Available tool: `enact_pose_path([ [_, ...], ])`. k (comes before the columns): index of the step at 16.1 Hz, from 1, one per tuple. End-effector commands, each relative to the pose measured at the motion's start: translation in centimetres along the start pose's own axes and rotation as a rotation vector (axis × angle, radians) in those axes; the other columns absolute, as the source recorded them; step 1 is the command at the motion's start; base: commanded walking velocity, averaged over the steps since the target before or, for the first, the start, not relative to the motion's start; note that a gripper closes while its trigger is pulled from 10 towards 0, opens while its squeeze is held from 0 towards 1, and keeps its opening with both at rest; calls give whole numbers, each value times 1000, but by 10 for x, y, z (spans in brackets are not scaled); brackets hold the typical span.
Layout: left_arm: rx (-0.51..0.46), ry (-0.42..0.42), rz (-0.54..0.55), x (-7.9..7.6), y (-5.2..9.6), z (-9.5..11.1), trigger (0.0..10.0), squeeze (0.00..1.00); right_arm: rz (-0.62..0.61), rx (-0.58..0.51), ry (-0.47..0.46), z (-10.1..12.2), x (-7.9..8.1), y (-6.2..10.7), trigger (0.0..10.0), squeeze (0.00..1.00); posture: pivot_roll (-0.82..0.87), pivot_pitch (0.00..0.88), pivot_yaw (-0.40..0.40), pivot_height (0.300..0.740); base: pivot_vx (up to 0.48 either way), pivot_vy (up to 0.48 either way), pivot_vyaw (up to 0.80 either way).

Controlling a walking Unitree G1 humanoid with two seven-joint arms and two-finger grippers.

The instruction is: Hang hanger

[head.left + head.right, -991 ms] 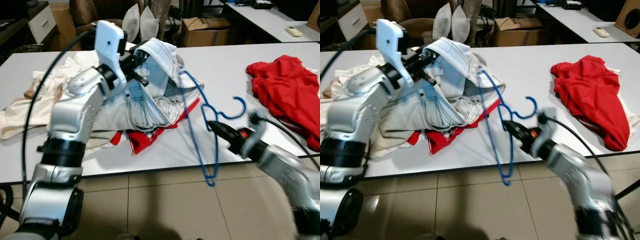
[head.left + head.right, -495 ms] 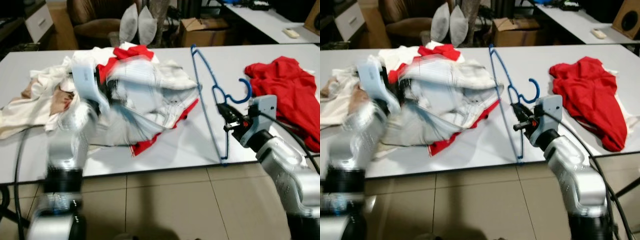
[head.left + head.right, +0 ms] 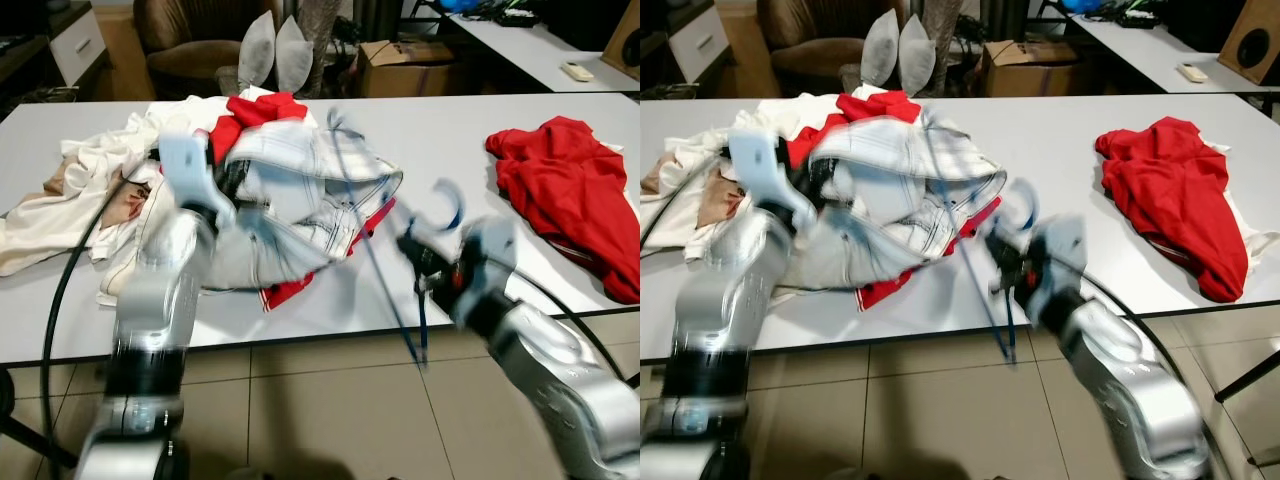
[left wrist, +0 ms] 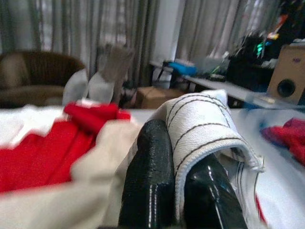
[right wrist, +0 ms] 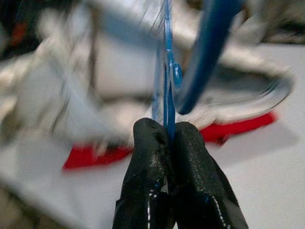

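Observation:
A blue wire hanger (image 3: 375, 255) hangs tilted over the table's front edge, blurred by motion, its hook (image 3: 449, 204) pointing up. My right gripper (image 5: 169, 138) is shut on the hanger's wire just below the hook (image 5: 209, 43), and it sits at the front edge in the left eye view (image 3: 422, 262). My left gripper (image 4: 178, 191) is shut on the hem of a white striped garment (image 4: 205, 129). That garment (image 3: 300, 180) lies bunched on the table, right beside the hanger. Under it lies a red cloth (image 3: 290, 290).
A white table (image 3: 450, 130) carries a pile of cream and red clothes (image 3: 100, 180) at the left and a red shirt (image 3: 570, 190) at the right. Behind it stand an armchair (image 3: 190, 50), a cardboard box (image 3: 400, 65) and another table (image 3: 540, 50). Tiled floor (image 3: 330, 410) lies below.
My left arm has come down from its raised pose, and the striped garment now rests on the pile. My right gripper has swung the hanger leftward toward the garment.

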State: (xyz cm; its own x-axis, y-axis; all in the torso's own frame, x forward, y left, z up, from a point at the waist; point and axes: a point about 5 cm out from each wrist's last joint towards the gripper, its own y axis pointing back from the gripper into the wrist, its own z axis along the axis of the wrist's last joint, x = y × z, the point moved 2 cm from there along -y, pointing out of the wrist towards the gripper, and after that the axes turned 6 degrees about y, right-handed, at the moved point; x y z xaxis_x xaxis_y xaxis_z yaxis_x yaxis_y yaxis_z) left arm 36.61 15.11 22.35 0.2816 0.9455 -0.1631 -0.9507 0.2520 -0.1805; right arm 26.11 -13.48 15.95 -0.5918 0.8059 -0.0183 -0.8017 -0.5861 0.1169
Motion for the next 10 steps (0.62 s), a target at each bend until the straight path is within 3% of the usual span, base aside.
enact_pose_path([
  [1, -47, -20, -39, 0, -8, 19, 5961, 0, 56, 28, 2, -1, 1, 7, 10000, 0, -85, 0, -4, 740, 0, 0, 0],
  [3, -65, -28, -79, -3, -13, 32, 0, 0, 58, 47, -11, -5, -2, 12, 10000, 0, -87, 0, 2, 740, 0, 0, 0],
  [7, -101, -45, -113, -7, -16, 47, 0, 0, 28, 111, -74, -16, -11, 18, 10000, 0, -89, 0, 3, 740, 0, 0, 0],
  [10, -158, -22, -92, -3, -16, 62, 0, 0, 96, 110, -109, -17, -9, 25, 10000, 0, -83, 0, -9, 740, 0, 0, 0],
])
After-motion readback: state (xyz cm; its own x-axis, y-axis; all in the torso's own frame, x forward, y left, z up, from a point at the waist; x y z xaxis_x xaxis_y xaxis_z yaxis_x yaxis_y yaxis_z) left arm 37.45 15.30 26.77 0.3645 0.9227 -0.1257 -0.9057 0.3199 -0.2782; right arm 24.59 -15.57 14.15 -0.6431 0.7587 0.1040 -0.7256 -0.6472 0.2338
